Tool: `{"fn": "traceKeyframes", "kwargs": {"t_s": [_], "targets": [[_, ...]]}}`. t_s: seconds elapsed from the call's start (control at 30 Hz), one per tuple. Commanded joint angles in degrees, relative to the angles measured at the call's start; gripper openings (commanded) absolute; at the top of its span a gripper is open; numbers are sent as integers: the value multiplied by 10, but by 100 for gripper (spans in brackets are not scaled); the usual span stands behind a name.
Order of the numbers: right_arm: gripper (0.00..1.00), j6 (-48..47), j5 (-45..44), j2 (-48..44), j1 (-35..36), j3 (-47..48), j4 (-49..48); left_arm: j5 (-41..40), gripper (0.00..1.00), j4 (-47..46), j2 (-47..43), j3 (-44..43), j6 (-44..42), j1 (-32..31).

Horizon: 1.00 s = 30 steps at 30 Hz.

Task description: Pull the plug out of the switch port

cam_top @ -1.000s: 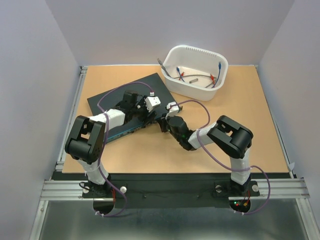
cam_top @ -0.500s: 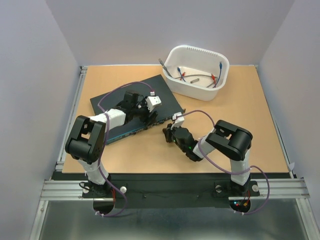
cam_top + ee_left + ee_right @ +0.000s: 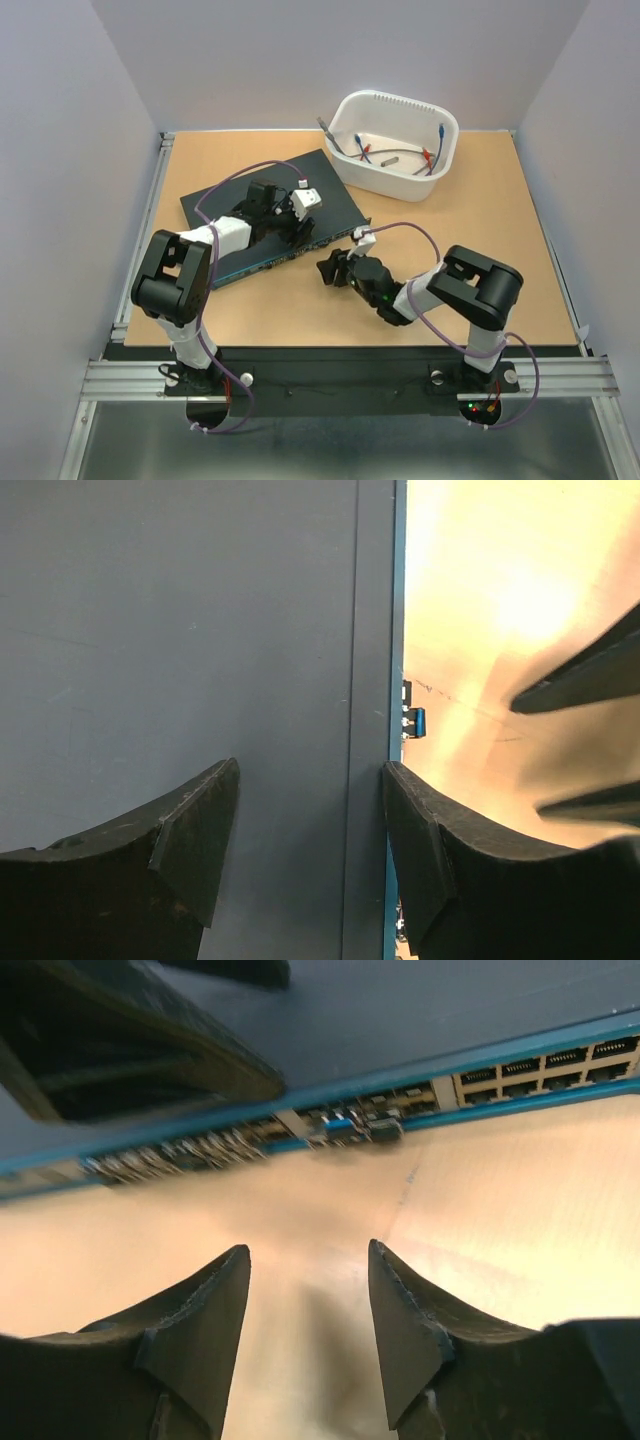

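The switch (image 3: 262, 196) is a flat dark box lying slantwise left of centre, and its blue front edge (image 3: 520, 1065) carries a row of sockets. A small blue plug (image 3: 338, 1127) sits in that row; it juts from the edge (image 3: 416, 722) in the left wrist view. My left gripper (image 3: 295, 230) rests over the switch's top (image 3: 200, 630) near that edge. Its jaws are open (image 3: 310, 768), with one finger (image 3: 425, 850) at the blue rim. My right gripper (image 3: 328, 268) hovers over bare table a short way in front of the sockets. It is open (image 3: 308, 1252) and holds nothing.
A white tub (image 3: 440, 125) at the back right holds loose cables with blue and red ends. Purple cables loop from both wrists above the table. A metal rail (image 3: 150, 220) borders the table's left side.
My right gripper has backed away from the switch's front edge toward the near side, and its jaws have gone from shut to open. The switch shifted slightly. The left gripper stayed on the switch.
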State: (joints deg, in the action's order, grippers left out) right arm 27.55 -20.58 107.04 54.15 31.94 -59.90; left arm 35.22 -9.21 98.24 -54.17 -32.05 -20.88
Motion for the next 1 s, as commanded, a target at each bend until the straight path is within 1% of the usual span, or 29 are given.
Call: {"fn": "traceKeyframes", "kwargs": {"t_s": [0.0, 0.03, 0.07, 0.1, 0.13, 0.17, 0.27, 0.37, 0.4, 0.43, 0.47, 0.53, 0.57, 0.6, 0.63, 0.67, 0.7, 0.73, 0.77, 0.8, 0.97], "targets": [[58, 146, 11, -49, -21, 13, 51, -111, 43, 31, 33, -1, -4, 27], [58, 180, 19, -49, -28, 8, 54, -111, 43, 31, 34, -1, -4, 27], [58, 244, 44, -47, -37, 8, 56, -111, 43, 31, 33, -1, -4, 27], [58, 274, 57, -40, -54, 9, 56, -111, 43, 31, 33, 0, -4, 27], [58, 329, 69, -34, -62, 14, 56, -111, 43, 31, 33, 0, -4, 27], [57, 350, 95, -26, -72, 21, 53, -111, 43, 31, 33, 0, -4, 27], [54, 387, 117, -1, -76, 47, 41, -112, 42, 31, 33, 1, -4, 24], [53, 411, 105, 11, -80, 34, -7, -116, 41, 31, 32, 3, -4, 22], [52, 409, 105, 13, -86, 21, -48, -116, 41, 29, 31, 4, -6, 21], [51, 400, 104, 12, -87, 22, -53, -117, 41, 28, 32, 4, -6, 21], [51, 353, 105, 5, -86, 33, -48, -116, 41, 29, 32, 3, -5, 21], [51, 303, 106, 0, -84, 44, -25, -116, 41, 29, 33, 2, -5, 21], [52, 255, 91, -4, -81, 50, -7, -115, 41, 29, 32, 2, -6, 21], [52, 237, 84, -10, -81, 55, 44, -114, 41, 29, 33, 2, -6, 21], [52, 218, 78, -21, -77, 72, 72, -115, 41, 29, 32, 2, -6, 21], [53, 178, 69, -26, -74, 84, 107, -115, 41, 29, 32, 2, -6, 21], [54, 134, 42, -33, -64, 112, 183, -115, 41, 30, 34, 1, -7, 21], [55, 133, 25, -34, -58, 112, 215, -114, 41, 31, 34, 0, -7, 21], [55, 93, 7, -35, -52, 133, 239, -115, 41, 31, 35, 0, -7, 21], [55, 76, -18, -35, -44, 142, 268, -114, 41, 31, 35, -1, -7, 22], [56, -9, -39, -9, -41, 174, 271, -114, 41, 31, 35, -1, -7, 22]]}}
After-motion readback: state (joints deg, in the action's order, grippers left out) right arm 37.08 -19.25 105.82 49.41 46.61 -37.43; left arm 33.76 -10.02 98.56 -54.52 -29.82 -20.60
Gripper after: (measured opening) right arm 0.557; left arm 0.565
